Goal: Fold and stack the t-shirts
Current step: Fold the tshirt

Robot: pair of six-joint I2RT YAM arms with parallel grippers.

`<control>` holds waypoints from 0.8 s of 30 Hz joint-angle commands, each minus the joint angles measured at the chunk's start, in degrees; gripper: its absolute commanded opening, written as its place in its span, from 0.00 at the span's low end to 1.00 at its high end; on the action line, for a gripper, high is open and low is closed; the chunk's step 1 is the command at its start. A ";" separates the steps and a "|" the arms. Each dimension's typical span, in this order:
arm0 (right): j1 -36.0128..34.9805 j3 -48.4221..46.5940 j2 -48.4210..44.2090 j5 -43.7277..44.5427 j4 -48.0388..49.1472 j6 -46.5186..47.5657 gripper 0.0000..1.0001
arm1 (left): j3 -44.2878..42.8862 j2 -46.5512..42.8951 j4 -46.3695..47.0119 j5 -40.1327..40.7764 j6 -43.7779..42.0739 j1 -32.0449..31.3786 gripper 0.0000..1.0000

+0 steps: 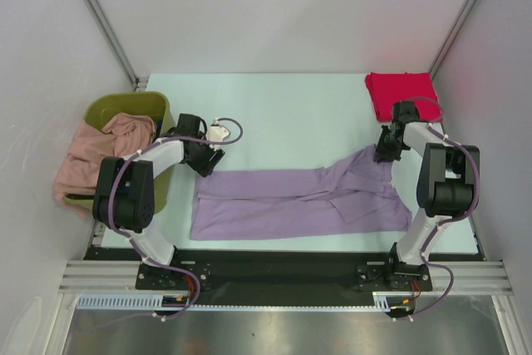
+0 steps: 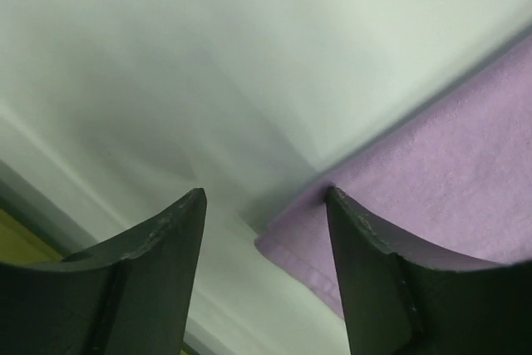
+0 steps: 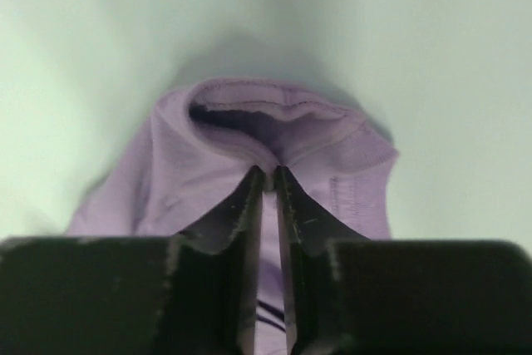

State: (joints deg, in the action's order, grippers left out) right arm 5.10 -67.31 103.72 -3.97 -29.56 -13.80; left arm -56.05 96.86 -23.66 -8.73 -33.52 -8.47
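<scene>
A lavender-purple t-shirt lies stretched along the near half of the table. My right gripper is shut on a bunched fold at the shirt's right end, just below an open hem. Over the shirt's far-left corner my left gripper is open. That corner lies between the fingers, against the right finger, and nothing is gripped. A folded bright red t-shirt rests at the back right. A salmon-pink t-shirt hangs over the bin.
An olive-green bin stands at the table's left edge beside my left arm. White walls close in on both sides and the back. A metal rail runs along the near edge with both arm bases.
</scene>
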 commanded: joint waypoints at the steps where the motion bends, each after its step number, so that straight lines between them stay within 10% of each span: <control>1: 0.26 -1.16 0.60 0.18 2.23 -0.70 0.04 | -0.81 2.19 -0.07 -2.24 1.09 0.29 0.64; 3: 0.61 -0.63 -0.36 2.81 2.23 -1.66 0.00 | -0.73 2.54 -1.47 -4.26 1.17 -0.05 0.53; 6: 2.19 1.47 -2.90 4.14 2.67 -3.15 0.00 | -0.29 3.77 -3.58 -4.63 0.47 -0.06 0.03; 7: 2.54 2.44 -3.61 5.71 2.67 -3.42 0.00 | 0.06 3.95 -3.50 -3.67 0.56 0.03 0.00; 19: 5.09 3.94 -5.81 5.46 0.47 -2.55 0.04 | -0.11 1.14 -0.42 3.54 3.81 4.16 0.00; 24: 5.00 1.40 -6.34 5.37 -2.69 -1.84 0.38 | -1.25 -0.18 -0.60 0.82 3.55 4.08 0.12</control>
State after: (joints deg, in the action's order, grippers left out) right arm 10.02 -63.13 99.53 0.82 -29.80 -16.23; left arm -56.60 97.97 -23.68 -11.11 -29.82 -5.91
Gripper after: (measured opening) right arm 0.296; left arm 0.026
